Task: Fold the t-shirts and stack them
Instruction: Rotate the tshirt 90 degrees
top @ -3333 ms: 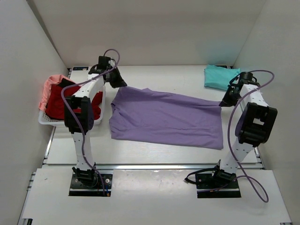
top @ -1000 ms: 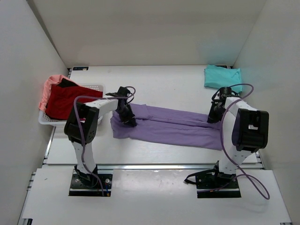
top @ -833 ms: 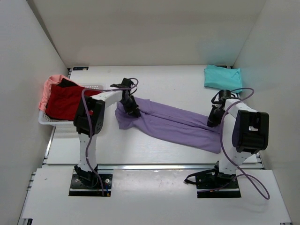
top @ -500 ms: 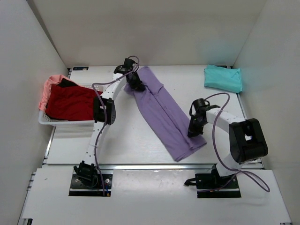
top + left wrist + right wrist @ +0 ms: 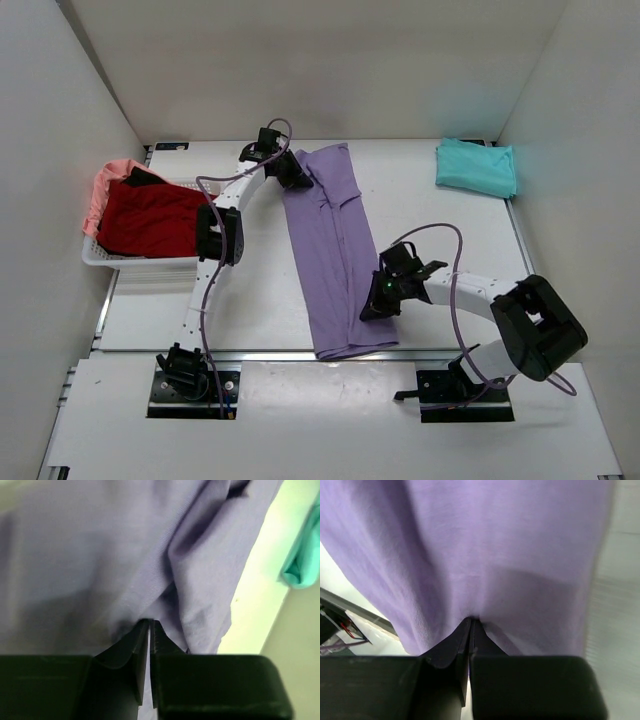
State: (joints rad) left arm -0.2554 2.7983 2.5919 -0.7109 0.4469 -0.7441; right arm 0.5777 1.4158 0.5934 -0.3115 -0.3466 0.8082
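Cloth strip = lavender shirt (image 5: pixel 330 262), doubled lengthwise, lying btwn the two tools. Left gripper (image 5: pixel 296 175) pinches its far end, right gripper (image 5: pixel 371 309) its near side edge. Both sets of jaws are pressed together on fabric, w/ folds bunching at tips. Prob. held at both ends so fold lies taut & flat for cross-fold. Teal shirt (image 5: pixel 476 166) lies folded well off to right of left gripper, likely stack spot.
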